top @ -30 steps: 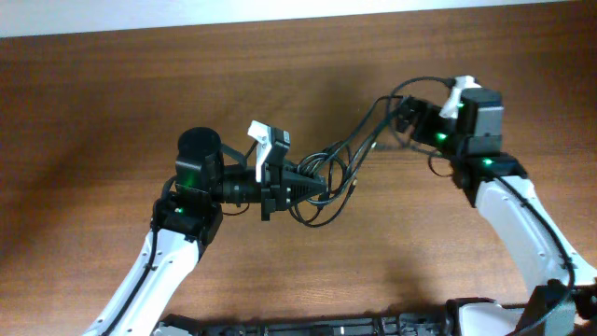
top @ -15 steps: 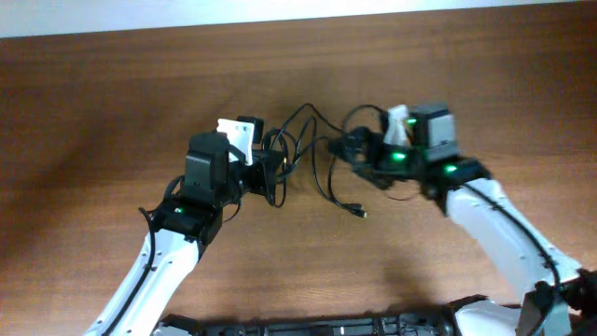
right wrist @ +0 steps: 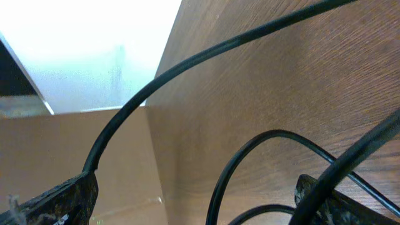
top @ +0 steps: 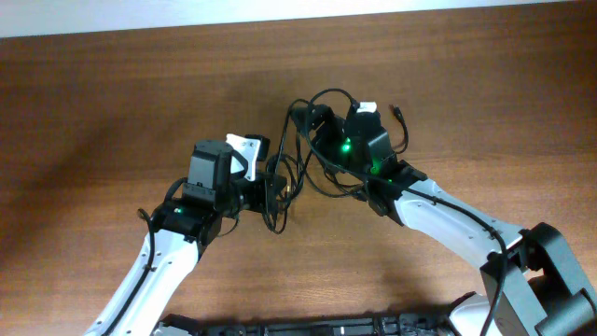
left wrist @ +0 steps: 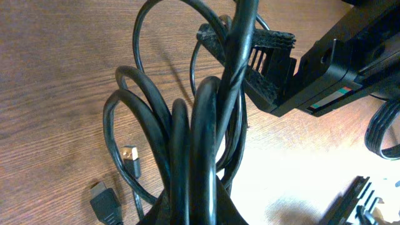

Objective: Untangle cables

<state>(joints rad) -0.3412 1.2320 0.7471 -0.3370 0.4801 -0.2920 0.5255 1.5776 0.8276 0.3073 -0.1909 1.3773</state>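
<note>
The cables (top: 333,92) are thin black cords bunched in loops between my two grippers at the table's middle. My left gripper (top: 275,187) is shut on a bundle of several strands (left wrist: 187,125), pinched at its jaws (left wrist: 194,211). Two plug ends (left wrist: 131,159) lie on the wood to the left of the bundle. My right gripper (top: 312,123) sits just right of and behind the left one and shows in the left wrist view (left wrist: 262,59). Its fingers (right wrist: 194,200) are wide apart, with cable strands (right wrist: 187,62) running across and between them.
The brown wooden table (top: 112,103) spreads all around. A loose plug end (top: 395,110) pokes out behind the right arm. A pale wall or floor (right wrist: 81,50) shows beyond the table edge in the right wrist view.
My right arm has swung from the far right to close beside the left gripper. The stretched cables have gone slack and bunched. The left gripper has pulled back slightly, still holding its bundle.
</note>
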